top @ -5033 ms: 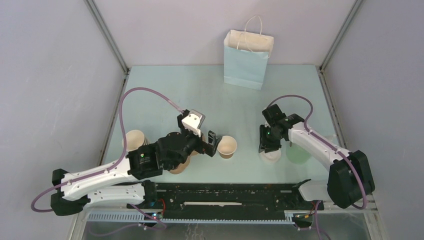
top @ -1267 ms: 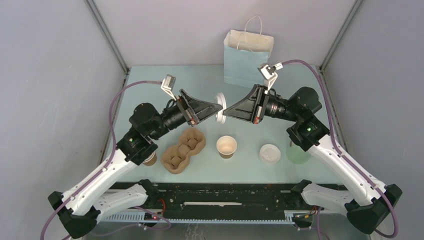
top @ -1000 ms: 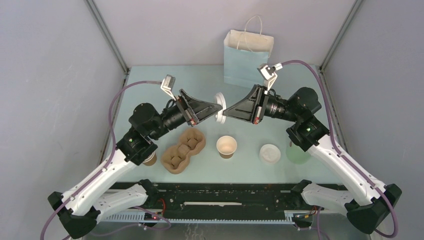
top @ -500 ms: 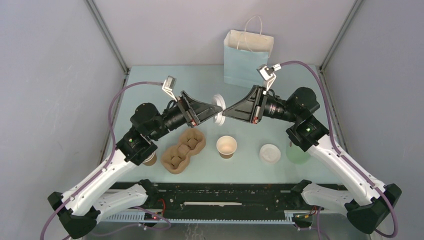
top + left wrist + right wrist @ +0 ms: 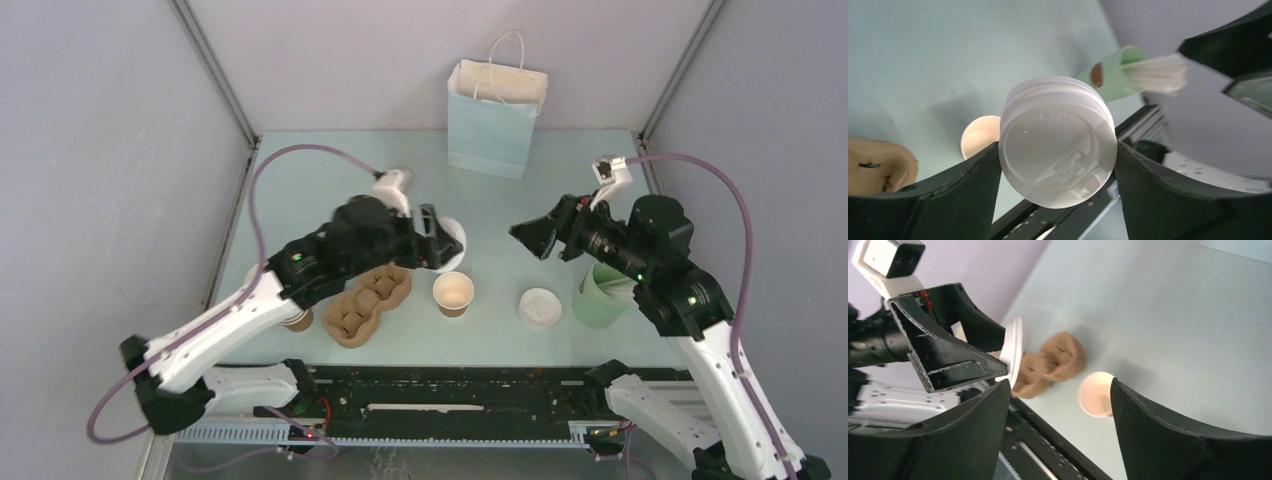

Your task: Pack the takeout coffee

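The takeout coffee cup (image 5: 453,293), small, brown and pale-rimmed, stands open on the table; it also shows in the left wrist view (image 5: 979,142) and the right wrist view (image 5: 1095,394). My left gripper (image 5: 437,250) is shut on a white lid (image 5: 450,243) and holds it in the air just above and behind the cup. In the left wrist view the lid (image 5: 1057,162) sits clamped between both fingers. My right gripper (image 5: 527,240) is open and empty, in the air to the right of the lid. The brown pulp carrier (image 5: 367,300) lies left of the cup.
A pale blue paper bag (image 5: 497,118) stands at the back. A stack of white lids (image 5: 540,307) lies right of the cup. A pale green cup with white sticks (image 5: 600,295) stands under my right arm. A stack of brown cups (image 5: 297,318) sits left of the carrier.
Both grippers were meeting at the lid high over the table. The right gripper has let go and pulled back to the right. The left gripper has brought the lid down towards the cup.
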Robot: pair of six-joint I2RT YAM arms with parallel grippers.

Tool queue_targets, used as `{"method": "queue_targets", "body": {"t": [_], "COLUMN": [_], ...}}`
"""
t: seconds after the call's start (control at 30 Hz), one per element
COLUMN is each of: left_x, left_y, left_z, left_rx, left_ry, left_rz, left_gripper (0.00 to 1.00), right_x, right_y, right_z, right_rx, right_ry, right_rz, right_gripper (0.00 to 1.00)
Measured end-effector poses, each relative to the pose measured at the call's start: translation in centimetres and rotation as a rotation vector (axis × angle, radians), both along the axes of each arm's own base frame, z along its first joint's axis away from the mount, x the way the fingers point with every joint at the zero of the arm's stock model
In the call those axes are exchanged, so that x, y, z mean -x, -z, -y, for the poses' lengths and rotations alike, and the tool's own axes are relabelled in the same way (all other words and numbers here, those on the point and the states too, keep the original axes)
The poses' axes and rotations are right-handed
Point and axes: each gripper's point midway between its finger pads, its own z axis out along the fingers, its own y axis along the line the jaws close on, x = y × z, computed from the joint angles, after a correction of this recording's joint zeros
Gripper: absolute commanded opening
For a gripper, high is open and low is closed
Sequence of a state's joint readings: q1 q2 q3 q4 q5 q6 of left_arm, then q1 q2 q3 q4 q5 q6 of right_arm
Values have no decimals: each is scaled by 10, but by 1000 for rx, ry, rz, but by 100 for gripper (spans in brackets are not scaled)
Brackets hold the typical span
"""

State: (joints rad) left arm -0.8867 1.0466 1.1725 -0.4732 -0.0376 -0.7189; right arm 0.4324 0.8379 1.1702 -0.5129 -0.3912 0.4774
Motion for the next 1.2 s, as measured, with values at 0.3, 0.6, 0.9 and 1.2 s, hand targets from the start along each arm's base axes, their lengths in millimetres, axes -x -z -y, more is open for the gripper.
{"method": "queue_targets", "body": {"t": [0.3,0.6,0.9,1.2], "left_x": [-3,-3,-8,-10], "left_y": [143,178,186,196], "left_z": [33,31,41,44], "left_rx": [-581,-758,-771,-792], "left_ry": [86,105,122,131], "left_rz": [-107,-123,-114,-120], "left_gripper": [75,77,79,80], "right_x": [24,24,29,29], "right_y": [53,71,68,70], "right_z": [47,52,53,51], "right_rx": [194,248,242,241], "right_ry": [125,124,114,108], "right_rz": [-14,-15,12,16], "right_gripper": [83,84,84,84]}}
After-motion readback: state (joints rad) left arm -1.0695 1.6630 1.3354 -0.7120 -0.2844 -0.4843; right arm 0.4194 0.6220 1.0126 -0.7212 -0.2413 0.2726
